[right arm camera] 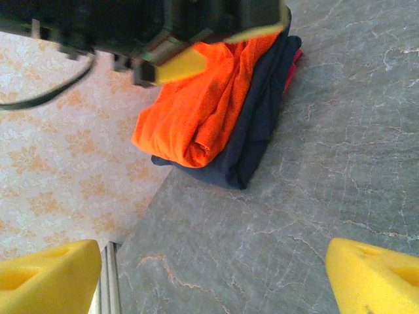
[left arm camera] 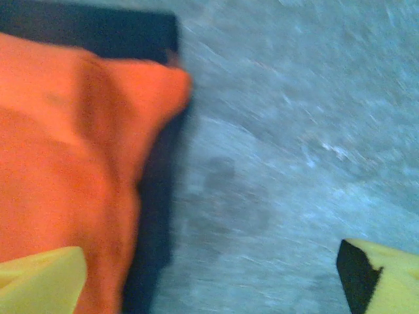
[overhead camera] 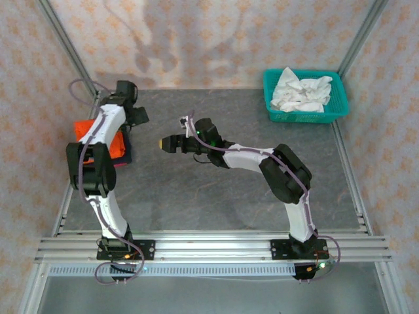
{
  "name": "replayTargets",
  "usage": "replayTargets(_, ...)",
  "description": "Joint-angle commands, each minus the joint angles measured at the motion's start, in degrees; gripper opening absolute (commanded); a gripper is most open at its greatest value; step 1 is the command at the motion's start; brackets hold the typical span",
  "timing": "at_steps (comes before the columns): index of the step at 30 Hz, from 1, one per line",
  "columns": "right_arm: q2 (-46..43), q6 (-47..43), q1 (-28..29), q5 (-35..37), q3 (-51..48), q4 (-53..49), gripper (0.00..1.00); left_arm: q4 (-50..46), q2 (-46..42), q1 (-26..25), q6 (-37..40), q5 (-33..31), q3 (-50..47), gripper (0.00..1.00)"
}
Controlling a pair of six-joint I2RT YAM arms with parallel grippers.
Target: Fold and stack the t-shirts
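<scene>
A folded bright orange-red t-shirt (overhead camera: 116, 146) lies on top of a folded dark navy t-shirt (overhead camera: 128, 154) at the table's left edge. In the left wrist view the orange shirt (left arm camera: 65, 163) covers most of the navy one (left arm camera: 98, 29). My left gripper (left arm camera: 209, 281) hovers open just right of the stack, nothing between its yellow fingers (left arm camera: 39, 281). In the top view the left gripper (overhead camera: 136, 116) sits by the stack's far right corner. My right gripper (overhead camera: 169, 142) is open and empty mid-table, pointing left at the orange shirt (right arm camera: 196, 111) and navy shirt (right arm camera: 255, 137).
A teal lattice basket (overhead camera: 308, 118) at the back right holds crumpled white cloth (overhead camera: 301, 91). Under the navy shirt a thin red edge (right arm camera: 296, 59) peeks out. Patterned walls and a metal rail (right arm camera: 108, 281) border the grey table (overhead camera: 216, 196).
</scene>
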Motion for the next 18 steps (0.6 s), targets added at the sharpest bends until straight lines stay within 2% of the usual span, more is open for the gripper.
replayTargets(1,-0.51,0.70,-0.15,-0.61,-1.22,3.15,0.88,0.26,4.60,0.49,-3.90,4.00,-2.29,0.92)
replayTargets(4,-0.95,0.62,-0.31,-0.51,-1.88,3.36,0.89,0.24,6.74,0.58,-5.51,4.97,-3.47,0.82)
replayTargets(7,-1.17,0.84,-0.49,-0.44,-2.29,3.88,0.89,1.24,7.55,1.24,-6.93,7.20,-5.85,0.81)
replayTargets(14,-1.91,1.20,-0.80,-0.19,-3.42,4.85,0.89,3.08,2.75,4.88,-8.38,4.70,-12.87,0.82)
replayTargets(18,-3.91,-1.59,-1.60,2.35,-4.97,2.77,0.88,4.75,-0.11,5.20,-6.58,4.64,-15.37,0.89)
